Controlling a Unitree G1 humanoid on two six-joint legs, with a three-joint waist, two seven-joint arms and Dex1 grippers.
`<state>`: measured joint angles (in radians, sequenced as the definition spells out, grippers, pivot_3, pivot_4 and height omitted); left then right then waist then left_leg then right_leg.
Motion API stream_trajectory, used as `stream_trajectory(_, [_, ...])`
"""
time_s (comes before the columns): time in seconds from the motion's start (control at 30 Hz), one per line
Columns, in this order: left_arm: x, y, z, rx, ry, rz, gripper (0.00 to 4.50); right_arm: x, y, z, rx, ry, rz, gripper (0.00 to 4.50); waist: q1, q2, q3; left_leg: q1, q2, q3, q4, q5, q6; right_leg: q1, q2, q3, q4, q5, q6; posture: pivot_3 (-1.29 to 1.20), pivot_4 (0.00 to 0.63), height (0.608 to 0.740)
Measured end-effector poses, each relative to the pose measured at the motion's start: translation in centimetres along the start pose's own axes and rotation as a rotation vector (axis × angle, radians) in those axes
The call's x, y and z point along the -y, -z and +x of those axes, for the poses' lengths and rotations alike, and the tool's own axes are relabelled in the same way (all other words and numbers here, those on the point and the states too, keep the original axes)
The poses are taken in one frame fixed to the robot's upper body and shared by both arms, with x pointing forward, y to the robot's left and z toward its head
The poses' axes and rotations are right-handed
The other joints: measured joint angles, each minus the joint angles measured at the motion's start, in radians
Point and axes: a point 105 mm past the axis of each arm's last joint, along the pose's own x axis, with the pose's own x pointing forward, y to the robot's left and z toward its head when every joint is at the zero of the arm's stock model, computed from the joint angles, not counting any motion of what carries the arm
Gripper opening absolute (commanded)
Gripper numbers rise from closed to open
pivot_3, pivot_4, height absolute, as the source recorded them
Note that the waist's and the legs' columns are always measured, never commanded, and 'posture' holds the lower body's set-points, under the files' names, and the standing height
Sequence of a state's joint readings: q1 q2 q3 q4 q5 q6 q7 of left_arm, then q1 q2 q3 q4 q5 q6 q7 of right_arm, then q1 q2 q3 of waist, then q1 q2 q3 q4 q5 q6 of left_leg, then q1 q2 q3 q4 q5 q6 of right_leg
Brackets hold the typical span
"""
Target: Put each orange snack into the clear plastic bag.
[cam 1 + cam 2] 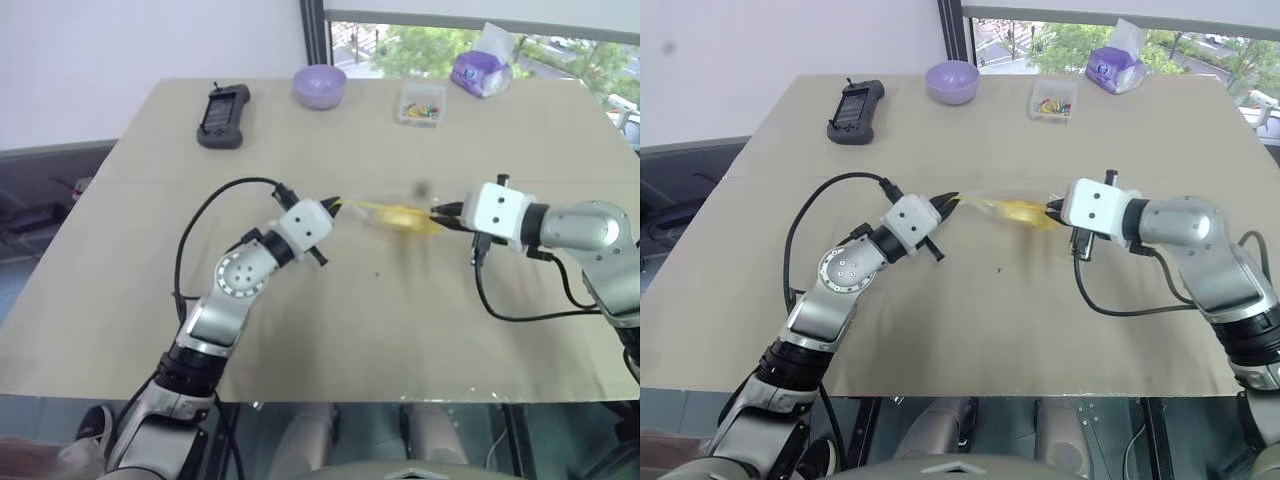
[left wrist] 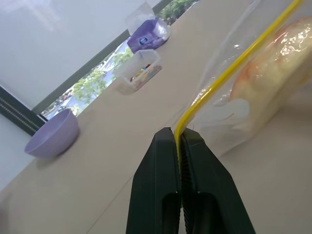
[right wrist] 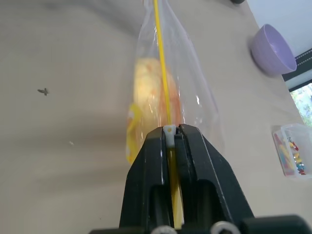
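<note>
Got my left tool [image 1: 334,205] and right tool [image 1: 447,213] each clamped tight on opposite ends of the clear plastic bag [image 1: 392,214]'s yellow strip, orange snack [image 3: 152,84] slung inside between them, mid-counter [image 1: 380,330].

Glossy crinkly clear plastic bag [image 3: 195,78]; matt table [image 1: 330,330].

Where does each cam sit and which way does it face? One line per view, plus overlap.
Left eye view: head, looking forward and down over the table; both arms show, left gripper and right gripper pinching the clear plastic bag.
Right eye view: same head and scene.
Left wrist view: along its fingers, shut on the bag's yellow strip.
Right wrist view: along its own fingers, clamped on that strip.
Shared: orange snack, lilac bowl, small clear box.
</note>
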<state>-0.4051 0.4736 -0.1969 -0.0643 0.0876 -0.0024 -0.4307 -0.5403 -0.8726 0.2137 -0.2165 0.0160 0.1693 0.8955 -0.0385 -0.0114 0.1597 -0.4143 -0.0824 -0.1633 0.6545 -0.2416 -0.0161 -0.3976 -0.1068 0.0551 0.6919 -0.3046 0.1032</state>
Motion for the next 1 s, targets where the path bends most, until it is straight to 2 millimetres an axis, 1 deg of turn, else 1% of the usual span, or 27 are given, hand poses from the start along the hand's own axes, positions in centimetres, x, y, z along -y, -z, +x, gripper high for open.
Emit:
stream_trajectory(0.67, [-0.6,0.3,0.1,-0.014,-0.034,0.011,0.0,0.4,1.0,-0.9,-0.042,0.015,-0.013,0.05,0.0,0.0,0.0,0.0,0.0,0.0,0.0,0.0,0.0,0.0,0.0,0.0,0.0,0.0,0.0,0.0,0.15,0.74])
stream_trajectory(0.87, [-0.7,0.2,0.2,-0.011,-0.039,0.012,0.0,0.9,1.1,-1.1,-0.037,0.059,-0.02,0.05,0.0,0.0,0.0,0.0,0.0,0.0,0.0,0.0,0.0,0.0,0.0,0.0,0.0,0.0,0.0,0.0,0.15,0.74])
stream_trajectory(1.0, [-0.8,0.2,0.2,-0.013,-0.041,0.006,0.0,1.6,1.7,-1.1,-0.05,0.097,-0.009,0.05,0.0,0.0,0.0,0.0,0.0,0.0,0.0,0.0,0.0,0.0,0.0,0.0,0.0,0.0,0.0,0.0,0.15,0.74])
